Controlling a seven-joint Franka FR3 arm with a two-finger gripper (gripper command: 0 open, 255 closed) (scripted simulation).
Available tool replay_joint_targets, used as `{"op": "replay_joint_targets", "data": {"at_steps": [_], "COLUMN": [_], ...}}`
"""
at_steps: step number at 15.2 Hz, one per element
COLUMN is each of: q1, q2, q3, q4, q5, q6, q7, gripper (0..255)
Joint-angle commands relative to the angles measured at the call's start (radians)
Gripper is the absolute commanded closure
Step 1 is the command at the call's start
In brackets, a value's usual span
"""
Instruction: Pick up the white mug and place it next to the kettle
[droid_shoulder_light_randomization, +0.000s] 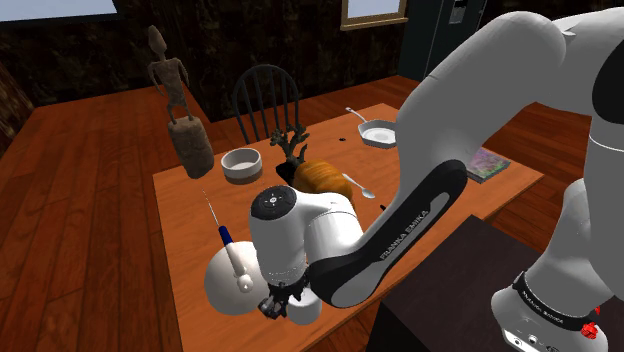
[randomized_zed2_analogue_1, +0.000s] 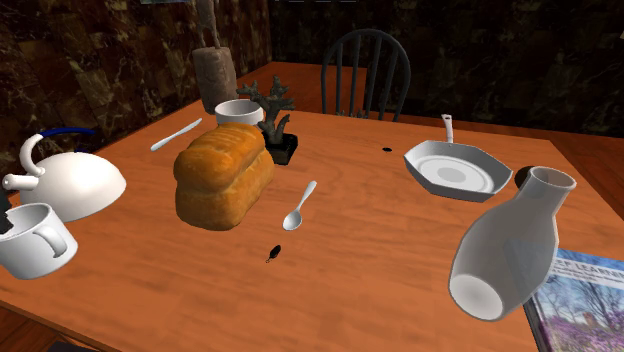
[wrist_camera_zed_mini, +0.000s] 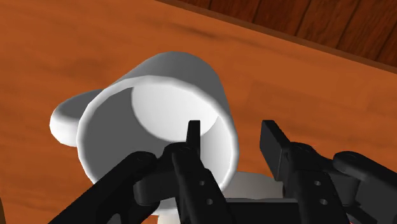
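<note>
The white mug (wrist_camera_zed_mini: 178, 76) stands on the worktop (randomized_zed2_analogue_1: 380, 250), just beside the kettle (randomized_zed2_analogue_1: 70, 185). The gripper (wrist_camera_zed_mini: 232, 143) is spread apart, not squeezing yet — one finger inside the mug, one outside. Next, I think: pinch the wall, then lift.

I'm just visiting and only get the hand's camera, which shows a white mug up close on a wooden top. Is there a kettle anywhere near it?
Observer: Yes. A white domed kettle with a blue handle stands close behind the mug in the second exterior view. I cannot tell whether they touch.
Visitor: And what else is on there?
Observer: A loaf of bread sits mid-table, with a spoon lying beside it.
</note>
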Motion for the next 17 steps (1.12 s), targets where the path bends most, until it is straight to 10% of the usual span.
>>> {"op": "replay_joint_targets", "data": {"at_steps": [1, 17], "q1": [0.0, -0.026], "q2": [0.0, -0.096], "q3": [0.0, 0.036], "q4": [0.0, 0.012], "q5": [0.0, 0.066], "q6": [0.0, -0.099], "q7": [0.0, -0.044], "gripper": [0, 0]}}
